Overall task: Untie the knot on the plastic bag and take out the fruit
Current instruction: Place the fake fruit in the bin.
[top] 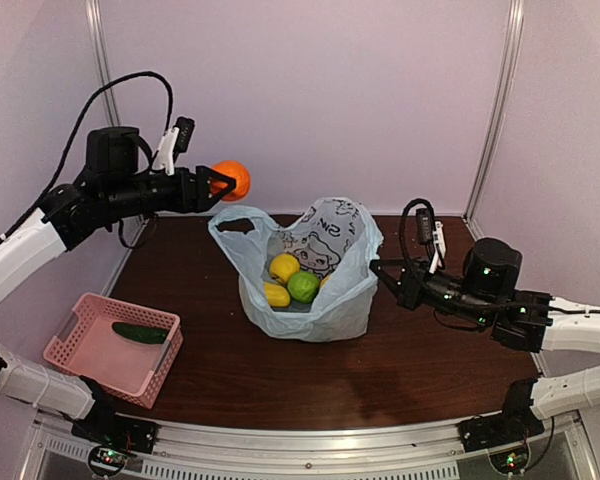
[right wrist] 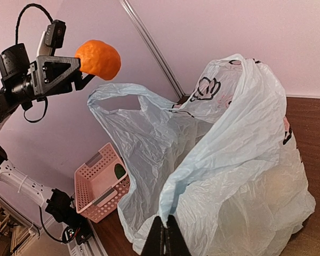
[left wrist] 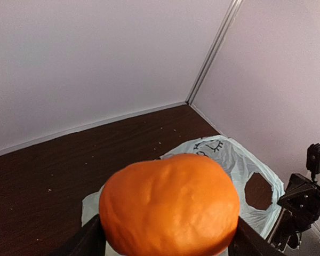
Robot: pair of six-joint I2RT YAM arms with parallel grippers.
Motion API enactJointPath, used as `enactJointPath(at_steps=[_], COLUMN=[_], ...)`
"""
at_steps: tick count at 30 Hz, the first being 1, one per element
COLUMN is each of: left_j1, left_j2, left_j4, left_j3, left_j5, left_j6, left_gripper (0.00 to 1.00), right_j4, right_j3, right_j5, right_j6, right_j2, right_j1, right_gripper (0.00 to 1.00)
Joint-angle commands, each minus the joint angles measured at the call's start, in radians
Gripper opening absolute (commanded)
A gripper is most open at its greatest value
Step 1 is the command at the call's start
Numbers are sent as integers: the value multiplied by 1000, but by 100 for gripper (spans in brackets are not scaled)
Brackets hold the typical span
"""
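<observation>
Far left, on the desk [top: 400,350]: pink basket [top: 155,380], with a dark green cucumber-like fruit [top: 140,333] lying inside, toward its right wall.

Above and behind the basket, well clear of the desk: left fingers [top: 214,187] closed on the orange fruit [top: 233,178], held high. From the left wrist, the fruit fills the lower frame between both fingers; round, so no long axis to mind.

Key relation for the coming move, as judged: basket below the held fruit, to its left and toward the near edge, on the side of the left arm [top: 90,200] and far from the right arm [top: 500,290]. Hence probably a swing left and down, then a release.

Centre: plastic bag [top: 330,300] standing open on the desk, no knot visible. Handle loops apart, one handle loop [top: 235,222] drooping toward the left arm. Inside, not yet taken out: three yellow fruits [top: 284,267], one mostly hidden, and one green fruit [top: 303,287], below and right of the left fingers.

Right: right fingers [top: 378,266] shut tight on a fold of the bag's right rim, apparently steadying the mouth.
</observation>
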Motion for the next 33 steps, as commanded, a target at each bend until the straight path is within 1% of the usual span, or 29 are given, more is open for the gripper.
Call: enactJointPath(at_steps=[1,3,5,9,13,16,19,21,23,29,33], left_j1=[95,138,202,305,385,415,422,424,425,425,425], left_j2=[-113,-152,-190,-268,-366,-460,-566,-617,-634,-648,-676], left_j4=[-89,-134,-158,-170,-115,-85,-64,-76,-98,-179,-293], left_j3=[-32,-62,-126,-315,-518,-664,-761,-792,-805,-806,-813], left_j5=[-36,-58,-72,-116,-158,-266,-328,-354,-367,-337,-353], left_j6=[30,31,18,-26,-115,-207,-267,-286,-295,-329,-408], left_gripper=[62,62,62,62,62,62,62,63,63,63,73], right_j4=[-6,-5,-1,10,19,10,-11,-15,-12,0,12], right_j3=[-15,-11,-9,-11,-13,-13,-10,-9,-11,-9,-18], right_j5=[22,20,18,17,13,15,25,31,31,22,24], right_j6=[3,1,1,1,4,4,-7,-9,-7,-3,2], right_j2=[-7,-3,2,11,19,12,5,3,7,24,25], right_j1=[-6,-5,-5,-5,-6,-6,-6,-5,-6,-6,-6], right_gripper=[0,0,0,0,0,0,0,0,0,0,0])
